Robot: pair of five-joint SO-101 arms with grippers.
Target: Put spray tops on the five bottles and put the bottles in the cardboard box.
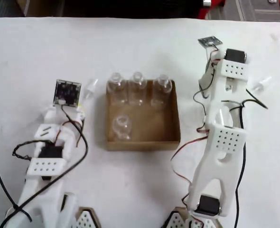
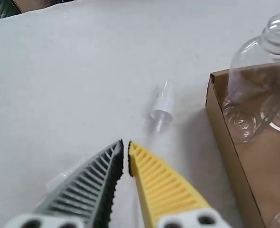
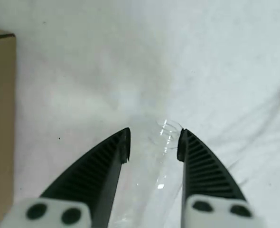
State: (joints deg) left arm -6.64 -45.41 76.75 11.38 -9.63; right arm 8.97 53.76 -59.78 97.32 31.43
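As seen from its wrist, right hand [image 3: 153,145] clamps clear bottle [image 3: 166,135]; left hand [image 2: 126,151] pinched together near spray top [image 2: 161,107].

A white, slightly wrinkled cloth is covering the worktop [image 1: 144,42]. Beyond its far edge a dark strip [image 1: 130,7] is lying in shadow, and grey floor [image 1: 258,9] is showing at one corner.

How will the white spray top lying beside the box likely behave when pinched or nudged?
The spray top is small, thin plastic, so probably very light and easily knocked aside. It lies on its side and looks rounded, so a nudge from the left gripper may roll it. Its smooth, narrow shape could slip from the ridged fingers.
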